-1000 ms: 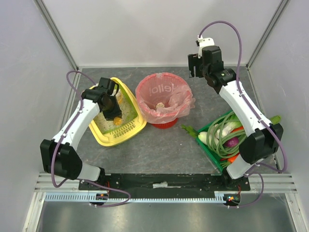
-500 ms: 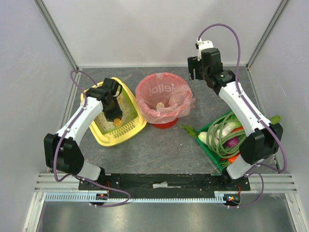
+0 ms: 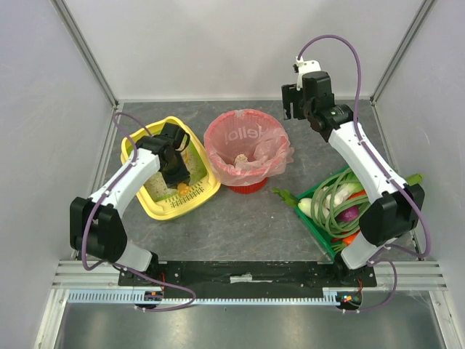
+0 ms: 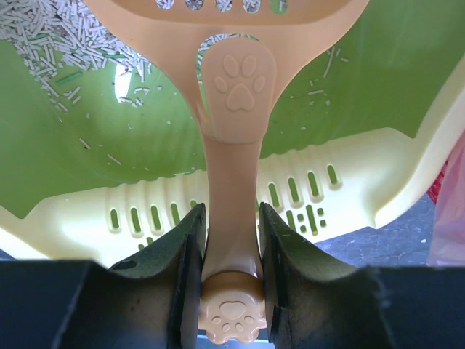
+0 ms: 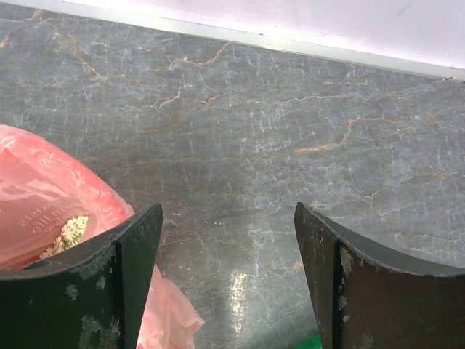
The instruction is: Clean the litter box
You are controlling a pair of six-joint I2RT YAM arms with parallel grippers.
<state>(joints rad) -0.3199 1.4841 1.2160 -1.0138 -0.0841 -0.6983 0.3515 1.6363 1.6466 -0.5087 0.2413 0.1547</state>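
A robotics lab test cell is indicated by plain white wall panels [image 3: 240, 43] framed in aluminium struts [image 3: 86, 51], a grey marbled tabletop [image 3: 240, 225], and a cabled left arm [image 3: 122, 183] and right arm [image 3: 363, 156] bolted to a black base plate [image 3: 203, 270].

Read in white on the pink bag [image 3: 275, 154] lining the red bin [image 3: 245, 187], on its inner wall at 12 o'clock in the top view: roughly "ello", with the leading character unclear. Found two embossed paw-print signs on the orange scoop [image 4: 232, 167] in the left wrist view: one on the handle's broad upper part toward 12 o'clock, one on the round end knob at 6 o'clock.
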